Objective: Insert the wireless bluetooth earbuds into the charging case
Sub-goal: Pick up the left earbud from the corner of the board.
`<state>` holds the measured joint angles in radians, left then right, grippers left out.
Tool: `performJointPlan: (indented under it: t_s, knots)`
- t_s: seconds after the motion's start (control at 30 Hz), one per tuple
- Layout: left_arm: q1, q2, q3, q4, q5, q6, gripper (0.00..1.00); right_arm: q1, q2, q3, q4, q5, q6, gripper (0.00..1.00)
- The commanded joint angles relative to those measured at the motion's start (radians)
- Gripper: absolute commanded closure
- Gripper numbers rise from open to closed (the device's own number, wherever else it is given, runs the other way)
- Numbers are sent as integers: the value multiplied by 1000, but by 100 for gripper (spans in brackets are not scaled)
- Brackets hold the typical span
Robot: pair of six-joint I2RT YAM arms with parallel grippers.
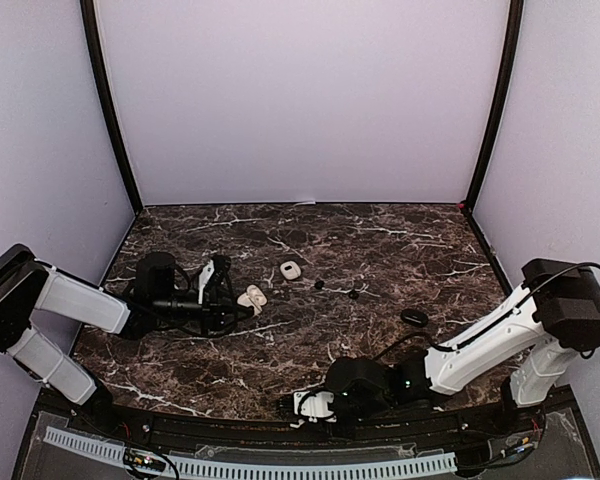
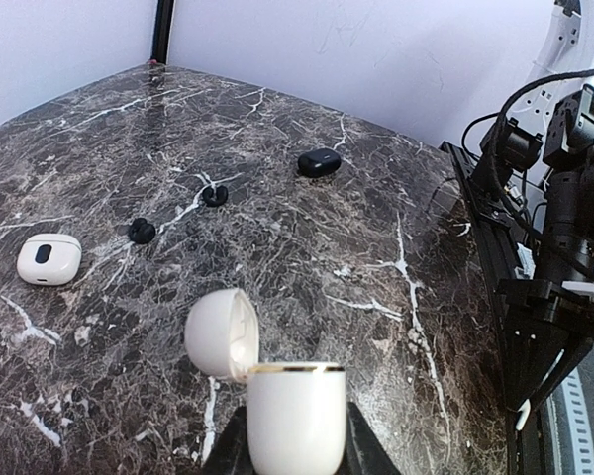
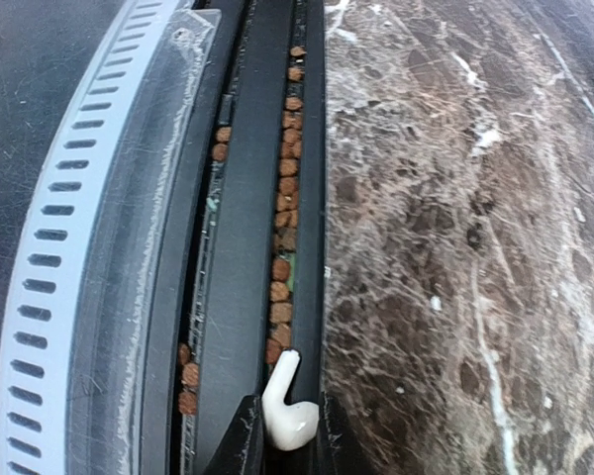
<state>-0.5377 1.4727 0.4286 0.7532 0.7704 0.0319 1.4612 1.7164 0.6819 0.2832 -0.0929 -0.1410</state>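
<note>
**One bud in my right pinch, the open case waiting in my left**

My right gripper (image 3: 284, 443) is pressed together on a small white stemmed earbud (image 3: 289, 414). The rounded head sits between the fingers and the stem points out ahead. I judge that gripping the head leaves the stem free to enter a socket first. This gripper sits low at the near edge of the scene, over the black rail (image 3: 247, 247), whose groove is lined with brown pellets (image 3: 287, 188). The dark marble tabletop (image 3: 455, 247) begins just on the far side of the rail.

My left gripper (image 2: 295, 457) clamps the lower body of a glossy white charging case (image 2: 295, 416) on the left of the table. Its rounded hinged lid (image 2: 221, 333) is swung open. The mouth faces away from my wrist, towards the right, and I take that as offering the opening to my other arm. I cannot see into the sockets, so I cannot tell whether either is filled.

The bud and the case are well apart, so the bud has yet to be carried from the near edge to the case.

Beyond the case lie a closed white pebble-shaped case (image 2: 49, 259), two black roundish earbuds (image 2: 142, 231) (image 2: 215, 195), and a black case (image 2: 319, 162) farther right.
</note>
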Motion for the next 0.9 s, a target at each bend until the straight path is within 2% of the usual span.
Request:
performJointPlan:
  t_s: [0.0, 0.2, 0.43, 0.53, 0.63, 0.73, 0.87]
  knots:
    - [2, -11, 4, 30, 50, 12, 94, 3, -61, -26, 15, 50, 10, 90]
    - [-7, -11, -19, 82, 121, 38, 94, -22, -109, -39, 13, 52, 25, 92]
    - [-89, 4, -24, 87, 164, 131, 94, -68, -184, -66, 8, 41, 46, 92]
    - [-113, 12, -55, 158, 145, 157, 90, -88, -222, -78, 5, 31, 56, 92]
    - [-127, 40, -84, 196, 277, 262, 93, -100, -254, -84, 4, 18, 65, 92]
    - [-146, 39, -84, 193, 196, 289, 97, -109, -275, -88, 1, 12, 70, 92]
    - [-167, 31, -76, 154, 191, 380, 96, -118, -294, -87, -12, 3, 77, 92]
